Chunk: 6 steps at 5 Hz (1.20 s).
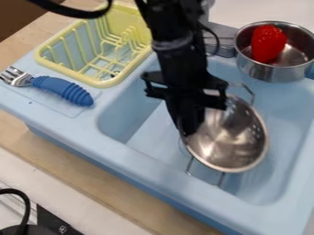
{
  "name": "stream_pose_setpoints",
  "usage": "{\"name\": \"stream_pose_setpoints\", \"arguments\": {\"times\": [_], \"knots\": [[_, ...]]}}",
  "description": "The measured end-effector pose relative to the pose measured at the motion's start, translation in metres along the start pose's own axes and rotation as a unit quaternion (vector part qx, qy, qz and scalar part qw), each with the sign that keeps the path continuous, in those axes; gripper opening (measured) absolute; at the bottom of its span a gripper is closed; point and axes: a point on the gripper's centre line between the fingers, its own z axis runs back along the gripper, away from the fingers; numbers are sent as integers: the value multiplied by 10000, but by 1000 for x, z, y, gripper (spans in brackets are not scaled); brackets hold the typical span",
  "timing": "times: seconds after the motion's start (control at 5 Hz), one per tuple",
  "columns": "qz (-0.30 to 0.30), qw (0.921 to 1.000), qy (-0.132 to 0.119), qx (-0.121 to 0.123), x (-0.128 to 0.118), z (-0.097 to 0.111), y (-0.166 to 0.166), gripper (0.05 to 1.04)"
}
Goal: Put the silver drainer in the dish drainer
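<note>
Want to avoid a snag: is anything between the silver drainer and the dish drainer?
Yes: the silver drainer is in the sink, whose side wall stands between it and the yellow dish drainer.

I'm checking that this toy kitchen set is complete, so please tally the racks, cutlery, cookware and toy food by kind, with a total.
Dish racks: 1
Forks: 1
Metal pots: 1
Silver drainers: 1
Red toy strawberries: 1
Total: 5
</note>
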Motion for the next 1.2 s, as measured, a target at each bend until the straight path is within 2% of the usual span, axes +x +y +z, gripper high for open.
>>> {"name": "stream_pose_setpoints", "arguments": {"times": [0.2, 0.4, 0.6, 1.0, 1.2], "knots": [[83, 9998, -144, -86, -6, 20, -2, 64], [158, 9998, 70, -55, -16, 32, -2, 62], [232, 9997, 108, -28, -21, 43, -1, 62], [407, 9986, -317, -80, -21, 73, 16, 62], [649, 9971, -398, -89, -22, 83, 35, 62]]}}
